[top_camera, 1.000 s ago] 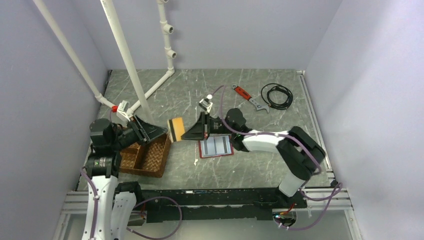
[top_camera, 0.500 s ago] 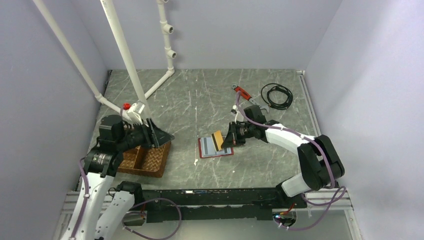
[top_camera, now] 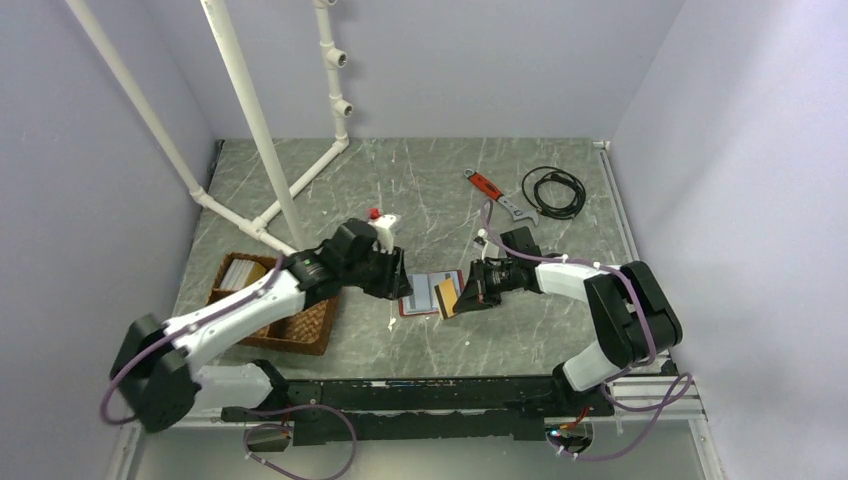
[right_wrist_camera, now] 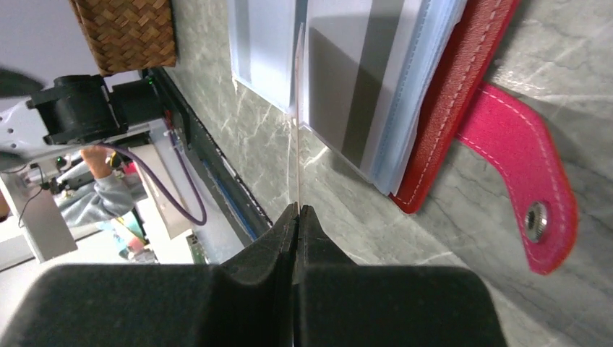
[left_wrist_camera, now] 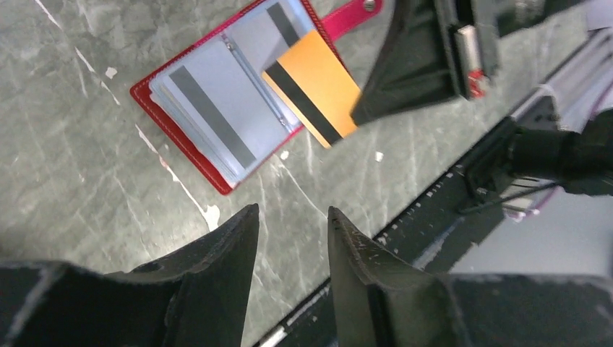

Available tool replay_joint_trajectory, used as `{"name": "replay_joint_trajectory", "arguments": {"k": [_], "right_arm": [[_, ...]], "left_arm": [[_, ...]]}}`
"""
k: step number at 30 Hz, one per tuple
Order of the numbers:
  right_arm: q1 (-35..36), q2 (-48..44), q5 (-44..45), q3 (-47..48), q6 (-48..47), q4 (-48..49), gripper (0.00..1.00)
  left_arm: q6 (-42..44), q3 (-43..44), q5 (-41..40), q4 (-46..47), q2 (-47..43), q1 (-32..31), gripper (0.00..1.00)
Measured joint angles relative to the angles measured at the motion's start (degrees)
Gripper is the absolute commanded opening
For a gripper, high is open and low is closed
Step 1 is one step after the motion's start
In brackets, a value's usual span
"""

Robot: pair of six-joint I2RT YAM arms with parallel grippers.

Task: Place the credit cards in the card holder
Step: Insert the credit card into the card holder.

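Swung the left gripper (top_camera: 395,280) off the wicker tray (top_camera: 300,325) and across to the left edge of the card holder (right_wrist_camera: 452,94). Kept the gold card (left_wrist_camera: 312,87) in the right gripper, left jaws now wider apart and empty. Dropped the right gripper (top_camera: 468,290) from mid-air to low at the holder's right. Carried the card from left of the holder to tilted over its sleeves. Uncovered the tray's pale cards (top_camera: 240,270).

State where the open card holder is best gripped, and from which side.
Probably its bare red left edge, left gripper coming from the left: the holder lies flat and open, and the right gripper with the gold card crowds its right side.
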Motion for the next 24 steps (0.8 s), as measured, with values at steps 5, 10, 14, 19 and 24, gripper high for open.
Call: {"name": "replay_joint_trajectory", "arguments": {"k": [5,10,14,19,24], "right_arm": [[-0.3,0.8,-3.8,-2.6,1.7,5.3,0.00],[-0.9,1.9,-6.1,-3.4,2.7,8.7,0.00],[-1.1,2.5,-6.8,-3.4,3.1,10.3,0.00],[-1.4,3.4,-6.8,-3.4,3.1,10.7,0.00],[-1.5,4.6,-6.8,-3.4,3.1,11.0,0.00]], "left_arm": [[-0.3,3.8,-0.3,2.9,13.7,-0.1,0.60],[-0.9,7.0,-2.3,2.0,20.8,0.0,0.68],[-3.0,8.2,-3.3,1.4,24.1,1.1,0.68],[-4.7,8.7,-4.0,0.3,28.3,2.8,0.68],[-5.0,8.8,-4.2,0.1,31.6,3.0,0.64]]}}
